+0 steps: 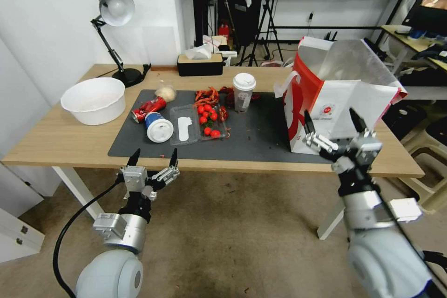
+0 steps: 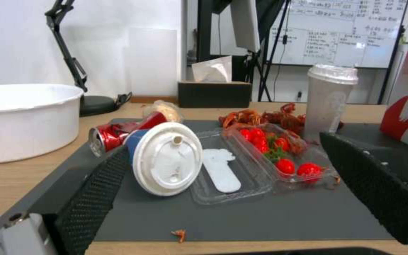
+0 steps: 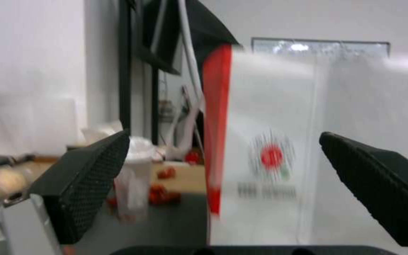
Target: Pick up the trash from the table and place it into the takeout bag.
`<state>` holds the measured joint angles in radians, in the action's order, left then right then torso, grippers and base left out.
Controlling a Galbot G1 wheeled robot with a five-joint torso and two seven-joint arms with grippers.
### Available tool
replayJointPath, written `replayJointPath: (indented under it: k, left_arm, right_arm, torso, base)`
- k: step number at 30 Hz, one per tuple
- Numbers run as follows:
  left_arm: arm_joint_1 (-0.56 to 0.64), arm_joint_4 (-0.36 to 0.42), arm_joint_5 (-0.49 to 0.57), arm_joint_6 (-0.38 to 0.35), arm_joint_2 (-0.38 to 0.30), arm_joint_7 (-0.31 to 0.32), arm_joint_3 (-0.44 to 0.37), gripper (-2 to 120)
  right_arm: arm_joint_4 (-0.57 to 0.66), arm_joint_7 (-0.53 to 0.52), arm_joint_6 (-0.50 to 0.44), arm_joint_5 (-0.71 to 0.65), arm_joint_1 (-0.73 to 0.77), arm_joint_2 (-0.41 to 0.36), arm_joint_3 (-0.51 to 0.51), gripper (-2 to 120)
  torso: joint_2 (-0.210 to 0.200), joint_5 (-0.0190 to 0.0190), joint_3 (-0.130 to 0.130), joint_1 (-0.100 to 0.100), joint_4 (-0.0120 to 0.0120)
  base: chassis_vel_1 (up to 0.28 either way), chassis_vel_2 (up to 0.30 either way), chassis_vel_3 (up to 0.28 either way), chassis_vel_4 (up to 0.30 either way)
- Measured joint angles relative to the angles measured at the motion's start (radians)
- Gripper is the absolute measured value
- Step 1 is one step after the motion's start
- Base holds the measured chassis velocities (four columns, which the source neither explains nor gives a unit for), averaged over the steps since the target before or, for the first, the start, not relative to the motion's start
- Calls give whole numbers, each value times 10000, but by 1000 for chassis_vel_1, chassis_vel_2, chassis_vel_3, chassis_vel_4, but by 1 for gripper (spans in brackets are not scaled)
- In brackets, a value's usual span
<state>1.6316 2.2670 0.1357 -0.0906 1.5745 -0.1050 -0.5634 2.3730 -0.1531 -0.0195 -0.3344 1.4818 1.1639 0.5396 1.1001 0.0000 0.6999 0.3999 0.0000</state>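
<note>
Head view: the left pincer [image 1: 154, 157] hangs empty with its fingers spread wide, just off the near edge of the worktop [image 1: 56, 135] and short of the dark-grey mat [image 1: 260, 142]. On the mat beyond it the blue white-lidded cup [image 1: 157, 126] lies on its side, touching the crushed red soda can [image 1: 148, 108]; the paper ball [image 1: 165, 93] sits just behind the can. The coffee cup [image 1: 243, 91] stands upright between the tomato tray [image 1: 205, 121] and the takeout bag [image 1: 337, 88]. The right pincer [image 1: 333, 123], wide open and empty, faces the bag's front panel at the mat's near corner.

Left wrist view: bare mat lies between the fingers [image 2: 90, 198] and the blue cup.

Right wrist view: the bag fills the right part of the gap between the fingers [image 3: 88, 180].
</note>
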Motion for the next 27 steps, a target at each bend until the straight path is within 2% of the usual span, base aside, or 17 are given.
replayJointPath:
  k: [2, 5, 10, 20, 27]
  left_arm:
    - [-44, -83, 10, 90, -36, -37, -4, 100]
    - [-70, -128, 25, 142, -70, -77, -16, 100]
    - [-95, -185, 129, 191, -134, -93, -118, 100]
    - [-73, -243, 139, 295, -109, -94, -176, 100]
    - [-85, -263, 132, 340, -13, -94, -170, 100]
  right_arm:
    - [-346, -584, -554, 1049, 614, 307, -402, 100]
    - [-836, -1163, -991, 1752, 1118, 560, -844, 100]
    - [-2001, -1996, -1118, 2023, 1148, 779, -1893, 100]
    - [-2201, -2011, -916, 1407, 777, 698, -2623, 100]
    - [-2350, -1887, -492, -53, -466, 174, -3296, 100]
  torso:
    - [1, -2, 0, 0, 1]
    - [0, 0, 0, 0, -1]
    - [-1, -1, 1, 0, 2]
    - [-2, -2, 1, 0, -1]
    - [-2, 0, 1, 0, 1]
  base:
    - [0, 0, 0, 0]
    - [0, 0, 0, 0]
    - [0, 0, 0, 0]
    - [0, 0, 0, 0]
    - [0, 0, 0, 0]
